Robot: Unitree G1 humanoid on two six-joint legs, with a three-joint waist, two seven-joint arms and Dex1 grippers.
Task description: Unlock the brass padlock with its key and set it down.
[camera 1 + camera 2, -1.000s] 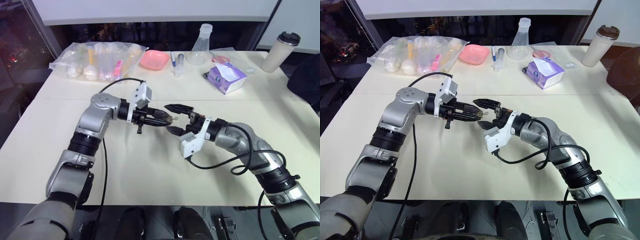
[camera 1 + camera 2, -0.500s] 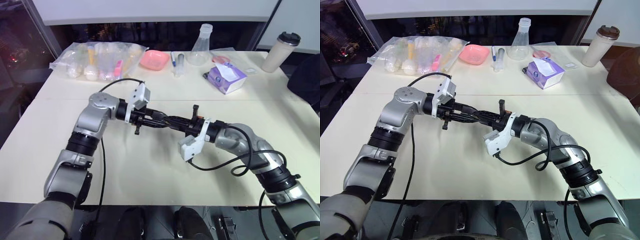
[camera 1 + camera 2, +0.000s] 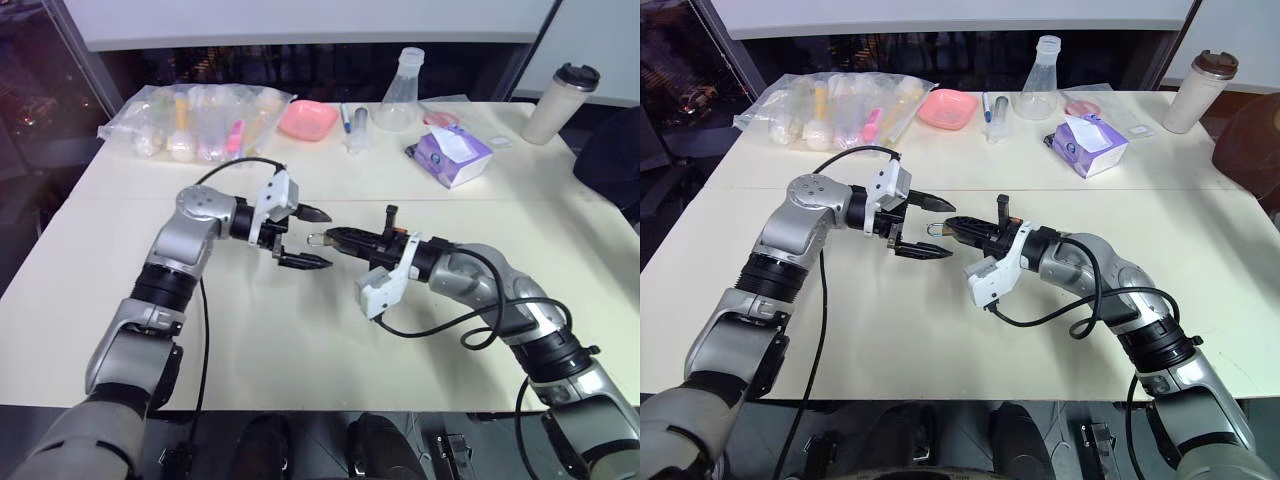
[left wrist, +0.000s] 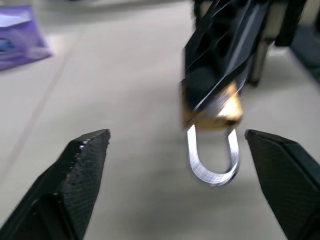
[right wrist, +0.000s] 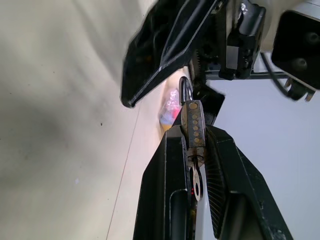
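The brass padlock [image 5: 192, 124] is pinched at its body in my right gripper [image 3: 335, 238], which is shut on it above the middle of the table. Its silver shackle [image 4: 210, 161] sticks out past the fingertips toward my left gripper [image 3: 311, 238]. A small silver key [image 5: 196, 183] sits below the padlock's body between the right fingers [image 5: 170, 175]. My left gripper is open, one finger [image 4: 85, 162] on either side of the shackle and apart from it.
Along the table's far edge lie a clear plastic bag of items [image 3: 195, 122], a pink dish [image 3: 307, 118], a glass flask [image 3: 400, 92], a purple box [image 3: 452, 153] and a lidded cup [image 3: 560, 102]. The cream table [image 3: 300, 340] is bare near me.
My right gripper shut on the padlock that the left held. The left gripper then opened wide and let go of it.
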